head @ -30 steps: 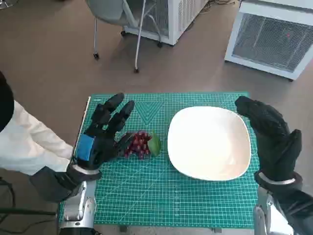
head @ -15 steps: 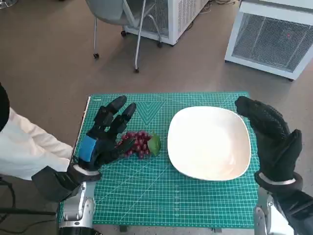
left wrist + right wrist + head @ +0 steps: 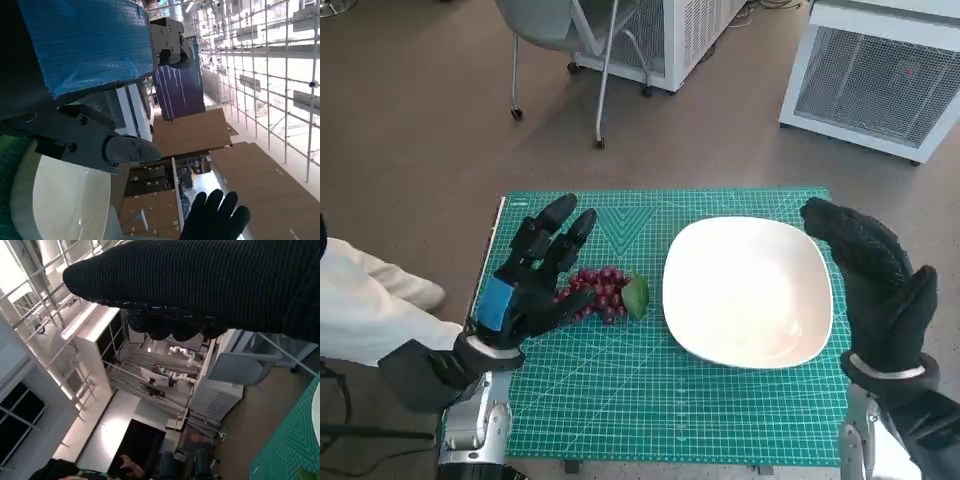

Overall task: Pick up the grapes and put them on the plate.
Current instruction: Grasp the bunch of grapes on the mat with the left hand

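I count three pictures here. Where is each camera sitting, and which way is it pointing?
Head view: on the robot's head, looking steeply down at the green mat, grapes and plate; both forearms and hands show.
Left wrist view: behind the left hand, looking past it to the plate's rim and the room.
Right wrist view: behind the right hand, looking out at the room and a corner of the mat.
Shared: head and left wrist views both show the plate and the right hand.
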You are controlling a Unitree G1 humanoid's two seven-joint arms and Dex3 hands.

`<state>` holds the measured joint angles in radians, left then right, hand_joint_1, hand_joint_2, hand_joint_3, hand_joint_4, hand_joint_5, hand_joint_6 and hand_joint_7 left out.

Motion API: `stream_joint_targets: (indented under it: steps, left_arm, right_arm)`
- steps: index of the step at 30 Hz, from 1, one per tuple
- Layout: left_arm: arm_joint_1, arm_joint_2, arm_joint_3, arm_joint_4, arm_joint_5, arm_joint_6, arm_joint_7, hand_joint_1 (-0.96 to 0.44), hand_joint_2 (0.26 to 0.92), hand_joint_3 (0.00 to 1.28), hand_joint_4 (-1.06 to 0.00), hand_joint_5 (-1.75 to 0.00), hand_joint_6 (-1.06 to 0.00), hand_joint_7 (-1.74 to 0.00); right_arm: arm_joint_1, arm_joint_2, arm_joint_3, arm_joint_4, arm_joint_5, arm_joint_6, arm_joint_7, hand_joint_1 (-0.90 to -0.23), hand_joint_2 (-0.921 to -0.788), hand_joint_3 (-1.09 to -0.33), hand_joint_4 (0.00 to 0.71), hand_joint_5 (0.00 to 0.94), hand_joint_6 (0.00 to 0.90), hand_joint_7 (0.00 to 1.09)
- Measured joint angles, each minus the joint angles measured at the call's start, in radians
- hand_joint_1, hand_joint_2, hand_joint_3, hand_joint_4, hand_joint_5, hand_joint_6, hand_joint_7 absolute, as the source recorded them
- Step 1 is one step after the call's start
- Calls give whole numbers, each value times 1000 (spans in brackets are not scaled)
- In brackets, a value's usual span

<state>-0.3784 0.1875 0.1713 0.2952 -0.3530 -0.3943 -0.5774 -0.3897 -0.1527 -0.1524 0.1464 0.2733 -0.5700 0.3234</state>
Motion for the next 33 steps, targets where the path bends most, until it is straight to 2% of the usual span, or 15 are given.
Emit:
stream_joint_targets:
  steps: [4,8,17,27,33]
  left_arm:
    - [0,8,-3,0,1,0,-10,-487,920,64,-51,-3,1,-200]
    - [0,21,-8,0,1,0,-28,-529,912,43,-10,0,1,-127]
    - [0,53,-16,0,-1,16,-80,-559,895,18,1,1,1,-66]
    - [0,61,-16,-3,-1,34,-98,-556,881,7,1,1,1,-26]
    - [5,144,-17,-47,48,74,-103,-539,833,1,1,1,1,-2]
  right_arm:
    - [0,0,0,0,1,1,0,-542,-921,-661,399,0,77,589]
    - [0,0,0,0,1,2,0,-540,-921,-660,398,0,76,590]
    - [0,0,0,0,4,3,1,-537,-921,-659,399,1,75,591]
    - [0,0,1,0,4,3,1,-537,-921,-659,400,1,75,592]
    - [0,2,4,-1,2,5,1,-538,-921,-658,399,1,75,593]
